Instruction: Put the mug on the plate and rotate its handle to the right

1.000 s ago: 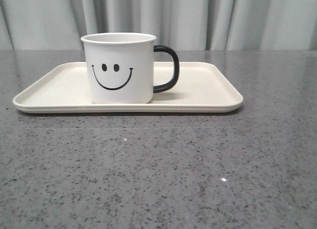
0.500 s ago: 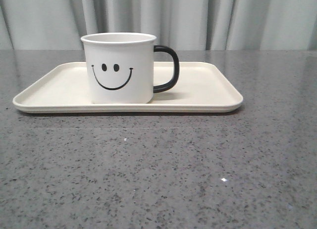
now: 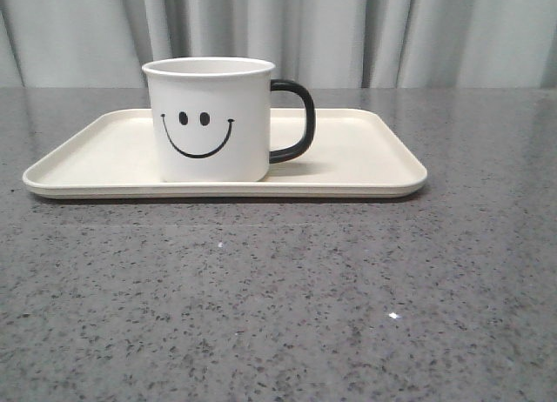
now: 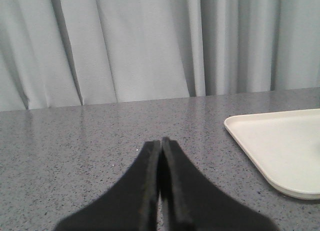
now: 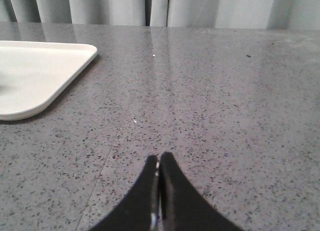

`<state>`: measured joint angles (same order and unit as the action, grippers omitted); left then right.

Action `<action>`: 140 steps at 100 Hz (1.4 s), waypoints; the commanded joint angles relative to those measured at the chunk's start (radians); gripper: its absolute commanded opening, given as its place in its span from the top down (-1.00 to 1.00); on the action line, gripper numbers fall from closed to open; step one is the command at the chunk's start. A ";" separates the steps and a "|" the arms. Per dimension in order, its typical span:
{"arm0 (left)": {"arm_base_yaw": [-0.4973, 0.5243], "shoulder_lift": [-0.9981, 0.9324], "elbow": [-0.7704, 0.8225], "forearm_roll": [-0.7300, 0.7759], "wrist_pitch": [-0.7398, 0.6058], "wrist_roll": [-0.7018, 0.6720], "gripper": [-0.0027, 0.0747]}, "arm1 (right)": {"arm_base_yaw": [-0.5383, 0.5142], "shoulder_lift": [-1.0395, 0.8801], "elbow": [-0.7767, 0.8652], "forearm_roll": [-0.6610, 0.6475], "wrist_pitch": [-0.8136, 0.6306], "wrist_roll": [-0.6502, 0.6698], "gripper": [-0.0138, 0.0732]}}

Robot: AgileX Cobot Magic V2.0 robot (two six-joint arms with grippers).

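The white mug (image 3: 209,119) with a black smiley face stands upright on the cream plate (image 3: 365,163), left of the plate's middle. Its black handle (image 3: 296,119) points to the right. Neither gripper shows in the front view. My left gripper (image 4: 161,142) is shut and empty, low over the grey table, with a corner of the plate (image 4: 280,146) off to one side. My right gripper (image 5: 159,157) is shut and empty over the table, with the plate's other corner (image 5: 45,76) ahead to the side. The mug is almost wholly out of both wrist views.
A grey speckled table (image 3: 278,298) stretches in front of and around the plate. Pale grey curtains (image 3: 348,28) hang behind the table's far edge.
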<state>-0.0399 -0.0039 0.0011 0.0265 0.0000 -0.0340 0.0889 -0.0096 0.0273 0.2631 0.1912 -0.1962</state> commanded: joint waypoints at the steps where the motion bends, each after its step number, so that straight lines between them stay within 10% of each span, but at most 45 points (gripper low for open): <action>1: 0.001 -0.030 0.009 -0.002 -0.083 -0.001 0.98 | -0.001 -0.022 0.001 0.002 -0.076 0.001 0.95; 140: 0.001 -0.030 0.009 -0.002 -0.083 -0.001 0.98 | -0.001 -0.022 0.000 0.002 -0.099 0.001 0.95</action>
<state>-0.0399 -0.0039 0.0011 0.0265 0.0000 -0.0340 0.0889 -0.0096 0.0273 0.2631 0.1761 -0.1962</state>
